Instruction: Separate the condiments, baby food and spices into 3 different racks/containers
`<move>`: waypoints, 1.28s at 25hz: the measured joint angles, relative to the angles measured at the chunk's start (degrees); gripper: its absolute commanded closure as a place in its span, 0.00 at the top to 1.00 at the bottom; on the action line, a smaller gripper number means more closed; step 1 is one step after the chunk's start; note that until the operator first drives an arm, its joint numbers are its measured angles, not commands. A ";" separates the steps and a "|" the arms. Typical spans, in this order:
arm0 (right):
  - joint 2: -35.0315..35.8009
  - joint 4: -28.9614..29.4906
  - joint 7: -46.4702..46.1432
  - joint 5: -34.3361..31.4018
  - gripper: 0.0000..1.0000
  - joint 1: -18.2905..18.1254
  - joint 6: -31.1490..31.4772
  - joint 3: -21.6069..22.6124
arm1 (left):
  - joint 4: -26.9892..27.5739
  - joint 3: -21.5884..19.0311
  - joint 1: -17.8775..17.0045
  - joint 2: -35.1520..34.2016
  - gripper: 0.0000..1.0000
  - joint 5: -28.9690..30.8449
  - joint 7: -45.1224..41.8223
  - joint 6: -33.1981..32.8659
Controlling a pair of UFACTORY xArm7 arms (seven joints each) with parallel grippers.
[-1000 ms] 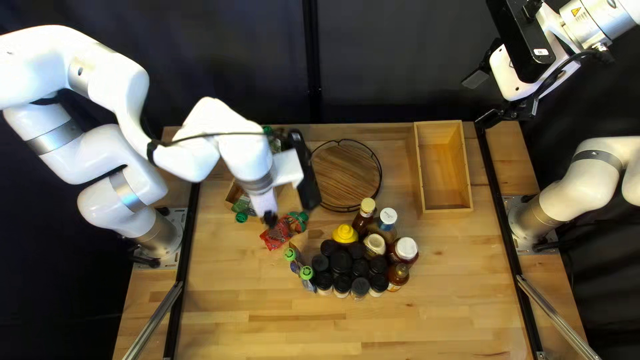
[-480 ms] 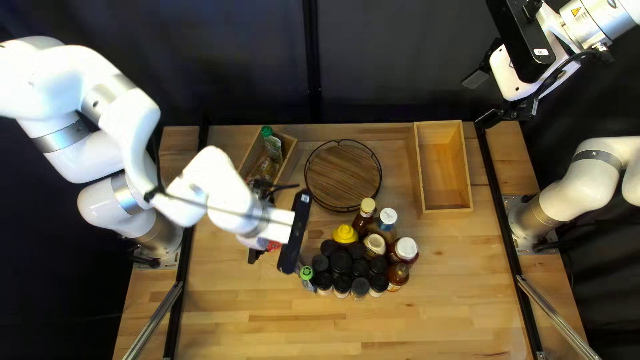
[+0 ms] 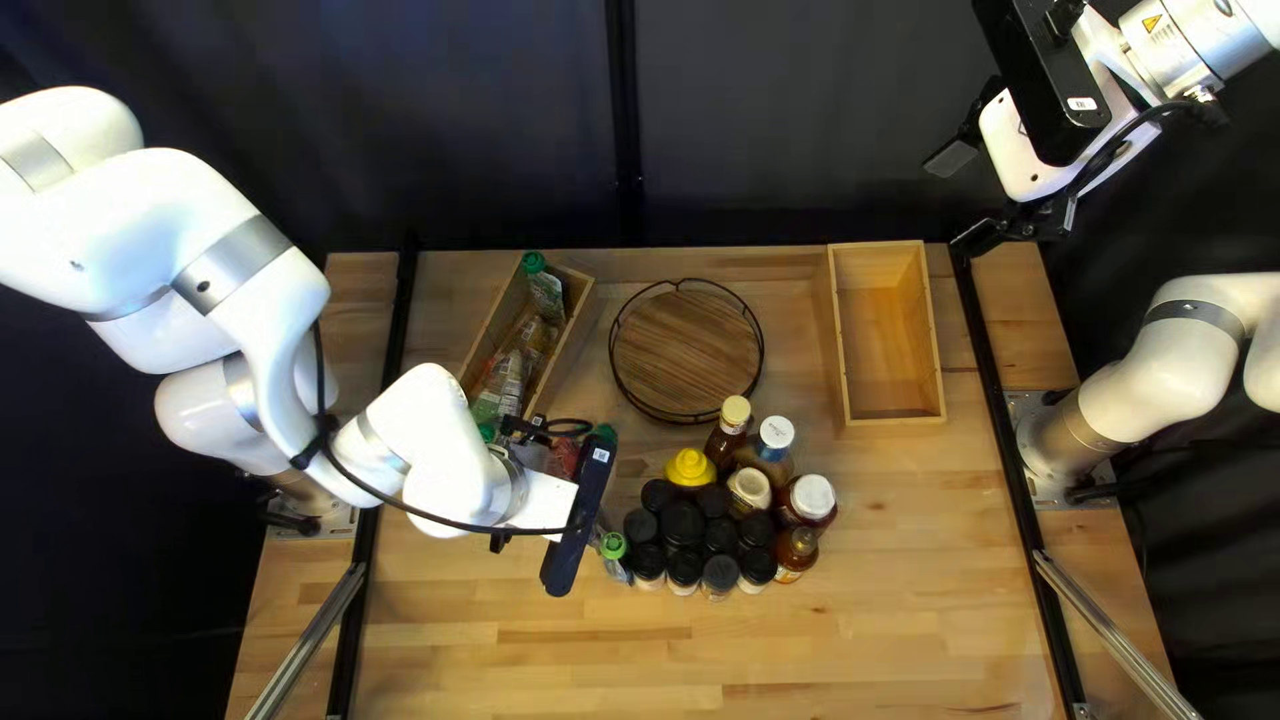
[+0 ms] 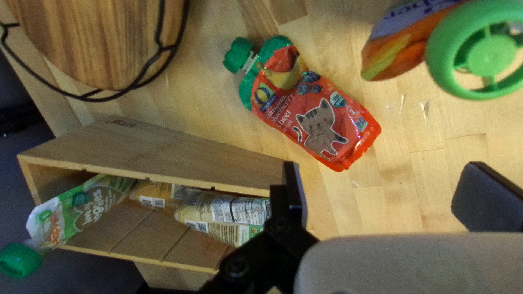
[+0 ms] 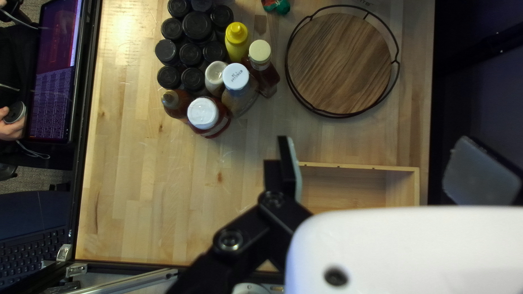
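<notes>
Behind the wooden table (image 3: pixel 827 640), a dark curtain (image 3: pixel 800 120). In the top left view, can find at the left the pouch box (image 3: pixel 567 350) with baby food inside, then the round rack (image 3: pixel 687 350), its wooden base showing, and farther right the other box (image 3: pixel 891 334), probably to be used for spices or condiments. Near the yellow bottle (image 3: pixel 690 467), the dark-lidded jars (image 3: pixel 683 523) and the white-lidded jar (image 3: pixel 811 498), all standing very close; with a careless sideways push, could topple against each other. In the left wrist view, left gripper (image 4: pixel 389 196) with fingers well apart and nothing between; ahead of it the red pouch (image 4: pixel 321 120), lying flat on the table, likely next to take. Because of soft packing, may twist and slip from a grip taken only at the edge. In the pouch box, several pouches, one with its green cap (image 4: pixel 19 260) reaching past the end rim: after a knock of finger against wall, could fall outside. In the right wrist view, right gripper (image 5: pixel 384 171) also with fingers separated, holding nothing, above the other box; beyond the table edge, a person's hand (image 5: pixel 13 122) beside the screen (image 5: pixel 54 71).
</notes>
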 measured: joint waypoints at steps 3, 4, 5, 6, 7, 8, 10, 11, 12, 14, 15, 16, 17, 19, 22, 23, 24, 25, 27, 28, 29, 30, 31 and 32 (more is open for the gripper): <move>0.00 0.00 0.00 0.00 1.00 0.00 0.00 0.00 | -0.69 0.44 0.04 0.88 1.00 0.73 -0.44 -1.49; 0.00 0.00 0.00 0.00 1.00 0.00 0.00 0.00 | -0.88 0.58 0.04 1.21 1.00 0.93 -0.67 -1.96; 0.00 0.00 0.00 0.00 1.00 0.00 0.00 0.00 | -1.11 0.68 0.05 1.53 1.00 1.13 -0.98 -2.42; 0.00 0.00 0.00 0.00 1.00 0.00 0.00 0.00 | -1.37 0.76 0.08 1.77 1.00 1.34 -1.34 -2.84; 0.00 0.00 0.00 0.00 1.00 0.00 0.00 0.00 | -1.61 0.79 0.14 1.88 1.00 1.57 -1.68 -3.19; 0.00 0.00 0.00 0.00 1.00 0.00 0.00 0.00 | -1.83 0.80 0.24 1.89 1.00 1.82 -2.00 -3.52; 0.00 0.00 0.00 0.00 1.00 0.00 0.00 0.00 | -2.25 0.90 0.59 1.64 1.00 2.37 -2.53 -4.28; 0.00 0.00 0.00 0.00 1.00 0.00 0.00 0.00 | -2.41 1.04 0.83 1.51 1.00 2.61 -2.84 -4.75; 0.00 0.00 0.00 0.00 1.00 0.00 0.00 0.00 | -2.49 1.24 1.04 1.54 1.00 2.80 -3.30 -5.32; 0.00 0.00 0.00 0.00 1.00 0.00 0.00 0.00 | -2.43 1.72 1.32 2.29 1.00 2.99 -4.62 -6.57; 0.00 0.00 0.00 0.00 1.00 0.00 0.00 0.00 | -2.26 1.89 1.44 2.70 1.00 2.98 -5.45 -6.96; 0.00 0.00 0.00 0.00 1.00 0.00 0.00 0.00 | -1.99 1.93 1.63 2.93 1.00 2.89 -6.40 -7.00; 0.00 0.00 0.00 0.00 1.00 0.00 0.00 0.00 | -1.62 1.76 1.90 2.84 1.00 2.68 -7.38 -6.44; 0.00 0.00 0.00 0.00 1.00 0.00 0.00 0.00 | -0.51 0.72 2.69 1.61 1.00 1.92 -9.79 -3.68; 0.00 0.00 0.00 0.00 1.00 0.00 0.00 0.00 | 2.35 -2.20 3.74 -2.21 1.00 -0.57 -13.00 2.54; 0.00 0.00 0.00 0.00 1.00 0.00 0.00 0.00 | 3.68 -3.03 3.74 -3.50 1.00 -1.87 -13.31 4.23; 0.00 0.00 0.00 0.00 1.00 0.00 0.00 0.00 | 4.92 -3.56 3.53 -4.54 1.00 -3.15 -13.13 5.37; 0.00 0.00 0.00 0.00 1.00 0.00 0.00 0.00 | 5.92 -3.74 3.16 -5.31 1.00 -4.29 -12.55 5.95; 0.00 0.00 0.00 0.00 1.00 0.00 0.00 0.00 | 7.28 -3.18 2.09 -6.15 1.00 -6.18 -10.59 5.62; 0.00 0.00 0.00 0.00 1.00 0.00 0.00 0.00 | 7.69 -2.58 1.53 -6.35 1.00 -6.91 -9.38 4.91; 0.00 0.00 0.00 0.00 1.00 0.00 0.00 0.00 | 7.97 -1.89 0.99 -6.42 1.00 -7.45 -8.19 4.03; 0.00 0.00 0.00 0.00 1.00 0.00 0.00 0.00 | 8.10 -1.21 0.53 -6.35 1.00 -7.75 -7.11 3.08; 0.00 0.00 0.00 0.00 1.00 0.00 0.00 0.00 | 8.10 -0.61 0.19 -6.18 1.00 -7.80 -6.19 2.18; 0.00 0.00 0.00 0.00 1.00 0.00 0.00 0.00 | 8.01 -0.09 -0.04 -5.96 1.00 -7.69 -5.42 1.38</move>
